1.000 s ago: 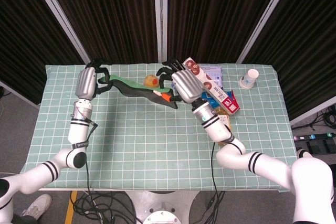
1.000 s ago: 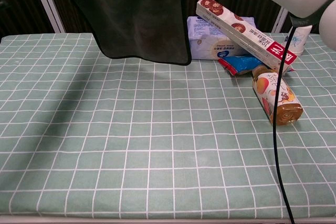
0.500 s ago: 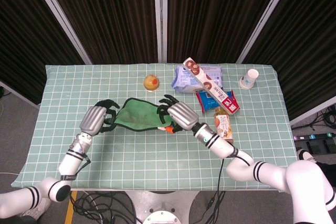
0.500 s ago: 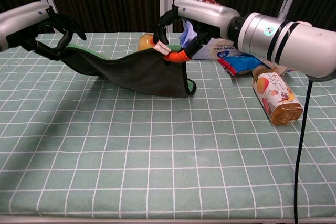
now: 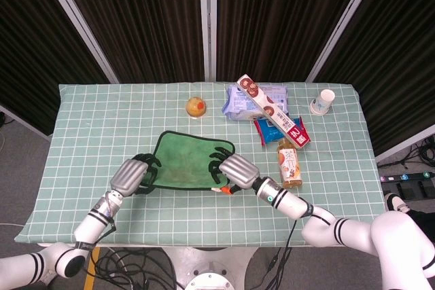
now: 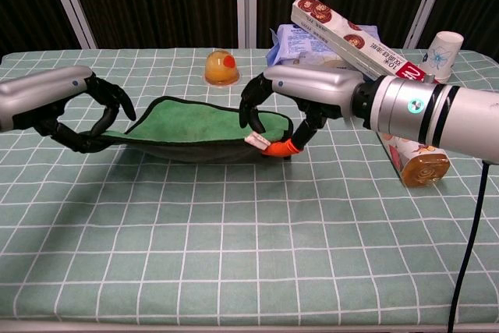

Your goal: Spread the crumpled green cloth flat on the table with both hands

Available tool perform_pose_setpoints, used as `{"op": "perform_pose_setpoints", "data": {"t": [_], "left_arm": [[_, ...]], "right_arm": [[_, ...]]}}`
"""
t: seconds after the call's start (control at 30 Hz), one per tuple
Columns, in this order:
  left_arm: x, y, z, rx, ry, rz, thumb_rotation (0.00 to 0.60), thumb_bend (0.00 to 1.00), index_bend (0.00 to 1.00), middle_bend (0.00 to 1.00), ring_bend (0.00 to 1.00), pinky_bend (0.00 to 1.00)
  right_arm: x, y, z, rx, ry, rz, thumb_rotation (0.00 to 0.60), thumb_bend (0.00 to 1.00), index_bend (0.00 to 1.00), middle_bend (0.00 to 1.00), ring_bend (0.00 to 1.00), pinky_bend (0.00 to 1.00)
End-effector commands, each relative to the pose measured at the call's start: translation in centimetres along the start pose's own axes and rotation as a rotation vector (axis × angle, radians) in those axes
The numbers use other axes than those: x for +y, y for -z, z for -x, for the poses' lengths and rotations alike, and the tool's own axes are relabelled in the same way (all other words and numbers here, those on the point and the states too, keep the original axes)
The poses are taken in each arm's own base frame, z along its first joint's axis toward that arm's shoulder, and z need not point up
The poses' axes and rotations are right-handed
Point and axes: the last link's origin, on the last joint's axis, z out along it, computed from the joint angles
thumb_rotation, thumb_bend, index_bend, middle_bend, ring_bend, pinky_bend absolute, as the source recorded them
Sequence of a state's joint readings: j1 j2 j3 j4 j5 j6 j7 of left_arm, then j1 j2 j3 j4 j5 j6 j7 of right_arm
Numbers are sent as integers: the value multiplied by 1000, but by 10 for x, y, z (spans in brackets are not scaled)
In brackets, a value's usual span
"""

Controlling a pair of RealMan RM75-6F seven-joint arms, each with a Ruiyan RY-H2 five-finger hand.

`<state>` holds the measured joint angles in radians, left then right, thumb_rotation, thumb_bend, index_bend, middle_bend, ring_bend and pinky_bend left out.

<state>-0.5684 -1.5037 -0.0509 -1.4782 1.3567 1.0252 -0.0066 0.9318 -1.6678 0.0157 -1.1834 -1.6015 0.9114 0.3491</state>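
Since the earlier frame both hands have come lower and nearer the desk's [image 5: 326,188] front edge; the green cloth [image 5: 188,161] now lies nearly flat, left hand [image 5: 130,174] and right hand [image 5: 234,170] each pinching a near corner in curled fingers; checked green cover, dark curtains behind.

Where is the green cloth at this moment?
In the head view, the green cloth lies near the table's front centre, held between the left robot hand and right robot hand.

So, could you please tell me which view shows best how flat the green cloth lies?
The chest view: its low angle shows the green cloth with its near edge held off the table. The head view shows its full outline from above, hiding any lift.
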Motion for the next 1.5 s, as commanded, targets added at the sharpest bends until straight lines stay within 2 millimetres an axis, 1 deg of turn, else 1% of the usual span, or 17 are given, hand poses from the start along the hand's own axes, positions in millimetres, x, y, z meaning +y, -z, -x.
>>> {"op": "perform_pose_setpoints", "data": {"t": [0.03, 0.13, 0.33, 0.47, 0.53, 0.6, 0.63, 0.73, 0.87, 1.0, 1.03, 1.1, 1.17, 1.23, 1.3, 1.37, 1.5], "left_arm": [[1, 3, 7, -37, -23, 4, 600, 370, 710, 413, 235, 232], [1, 4, 10, -78, -43, 2, 600, 276, 542, 376, 235, 232], [2, 8, 12, -158, -88, 6, 595, 138, 325, 293, 211, 226], [4, 12, 10, -156, -91, 13, 490, 96, 291, 268, 208, 226], [5, 14, 8, -151, -90, 19, 442, 76, 288, 265, 206, 226], [6, 15, 6, -138, -87, 24, 424, 63, 285, 260, 203, 226], [7, 16, 5, -130, -88, 28, 413, 59, 283, 257, 201, 226], [8, 15, 3, -118, -76, 28, 395, 52, 283, 256, 200, 226], [7, 12, 2, -112, -62, 19, 392, 50, 283, 256, 200, 226], [4, 12, -2, -101, -52, 7, 393, 49, 283, 256, 200, 225], [3, 12, -4, -89, -48, 0, 400, 49, 282, 256, 200, 226], [-1, 11, -7, -63, -34, -19, 437, 48, 283, 256, 200, 226], [-9, 9, -14, -29, -28, -51, 535, 48, 283, 256, 200, 226], [-19, 9, -23, 23, -20, -95, 594, 48, 283, 256, 200, 226], [-30, 13, -31, 71, -18, -145, 600, 54, 284, 256, 200, 226], [-45, 18, -40, 116, -33, -211, 600, 78, 287, 256, 200, 226], [-70, 35, -55, 204, -41, -326, 600, 108, 291, 256, 200, 226]], "right_arm": [[0, 3, 7, -19, 21, -3, 600, 434, 715, 328, 109, 0], [0, 6, 15, -35, 35, 0, 600, 435, 715, 327, 106, 0], [3, 15, 30, -62, 72, 1, 600, 434, 715, 326, 102, 0], [6, 20, 38, -77, 96, 4, 600, 414, 709, 323, 92, 0], [7, 24, 41, -83, 119, 3, 597, 331, 658, 300, 70, 0], [7, 27, 45, -90, 131, 4, 568, 218, 584, 271, 47, 0], [7, 29, 47, -92, 133, 7, 519, 132, 524, 246, 28, 0], [8, 34, 49, -93, 142, 20, 392, 7, 374, 186, 0, 0], [10, 38, 48, -87, 129, 48, 329, 0, 262, 141, 0, 0], [13, 45, 35, -59, 115, 60, 262, 0, 218, 123, 0, 0], [15, 47, 28, -33, 117, 70, 267, 0, 215, 123, 0, 0], [19, 51, 18, 8, 126, 96, 323, 0, 216, 124, 0, 0], [26, 56, 7, 47, 145, 133, 427, 0, 222, 130, 0, 0], [33, 67, -5, 93, 155, 177, 524, 27, 241, 143, 0, 0], [40, 81, -14, 133, 172, 224, 581, 87, 265, 162, 3, 0], [49, 100, -23, 173, 181, 291, 599, 148, 286, 180, 16, 0], [62, 144, -36, 243, 182, 413, 600, 192, 294, 195, 65, 0]]}}
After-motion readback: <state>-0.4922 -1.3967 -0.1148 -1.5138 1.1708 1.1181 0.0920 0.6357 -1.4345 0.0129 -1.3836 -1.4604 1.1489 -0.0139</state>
